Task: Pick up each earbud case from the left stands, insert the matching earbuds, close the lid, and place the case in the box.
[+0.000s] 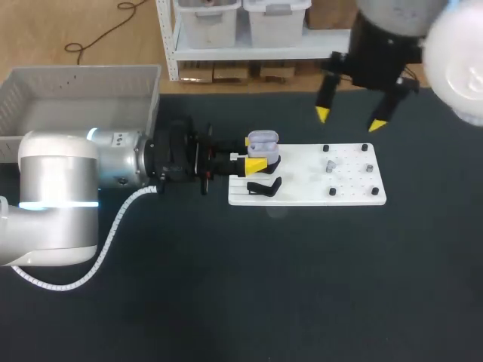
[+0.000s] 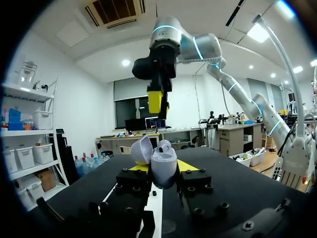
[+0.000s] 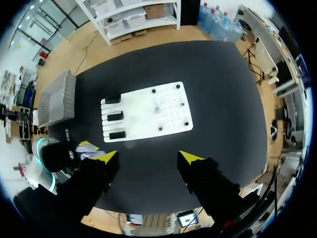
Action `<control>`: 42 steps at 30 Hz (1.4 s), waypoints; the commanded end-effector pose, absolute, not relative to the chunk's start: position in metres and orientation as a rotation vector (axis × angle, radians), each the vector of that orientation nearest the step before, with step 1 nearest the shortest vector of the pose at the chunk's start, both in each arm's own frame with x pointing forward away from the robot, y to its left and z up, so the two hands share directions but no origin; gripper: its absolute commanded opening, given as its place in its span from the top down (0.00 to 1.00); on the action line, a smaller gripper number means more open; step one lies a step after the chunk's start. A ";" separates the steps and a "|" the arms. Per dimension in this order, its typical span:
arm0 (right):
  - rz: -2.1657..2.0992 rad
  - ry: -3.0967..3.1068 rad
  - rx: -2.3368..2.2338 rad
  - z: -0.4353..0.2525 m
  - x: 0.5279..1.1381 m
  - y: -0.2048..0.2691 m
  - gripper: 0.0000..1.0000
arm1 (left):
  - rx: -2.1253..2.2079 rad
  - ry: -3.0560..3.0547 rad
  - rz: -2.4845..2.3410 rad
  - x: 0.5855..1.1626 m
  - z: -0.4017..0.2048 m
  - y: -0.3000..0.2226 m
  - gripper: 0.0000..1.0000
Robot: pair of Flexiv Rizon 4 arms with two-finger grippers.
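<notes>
My left gripper (image 1: 255, 153) lies level over the left end of the white board (image 1: 309, 194), shut on a lavender earbud case (image 1: 263, 140) with its lid up. In the left wrist view the case (image 2: 164, 166) sits between the yellow fingertips (image 2: 187, 165), its lid (image 2: 141, 149) tipped back. Small grey earbuds (image 1: 330, 166) rest among black pegs on the board. My right gripper (image 1: 349, 118) hangs open high above the board's far edge, holding nothing. In the right wrist view this gripper (image 3: 148, 157) looks down on the board (image 3: 148, 111).
Black stands (image 1: 264, 187) line the board's left end. A grey box (image 1: 83, 98) stands at the table's far left, also seen as the box (image 3: 57, 99) in the right wrist view. Dark table surface spreads in front of the board.
</notes>
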State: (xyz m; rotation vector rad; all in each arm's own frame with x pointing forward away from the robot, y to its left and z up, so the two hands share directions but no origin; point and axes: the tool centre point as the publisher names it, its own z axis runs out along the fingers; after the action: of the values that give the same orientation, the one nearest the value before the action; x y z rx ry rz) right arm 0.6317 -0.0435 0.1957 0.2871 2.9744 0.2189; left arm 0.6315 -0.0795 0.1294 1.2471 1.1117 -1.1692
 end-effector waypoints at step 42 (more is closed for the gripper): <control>0.193 3.048 0.161 0.039 0.698 -0.052 0.39 | 1.244 1.112 -1.165 0.630 0.129 -0.080 1.00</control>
State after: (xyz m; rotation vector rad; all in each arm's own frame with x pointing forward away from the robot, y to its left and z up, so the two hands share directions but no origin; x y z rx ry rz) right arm 0.6942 -0.0517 0.0434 0.1641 3.0443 0.1828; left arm 0.6314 -0.0795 0.1295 1.2472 1.1120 -1.1692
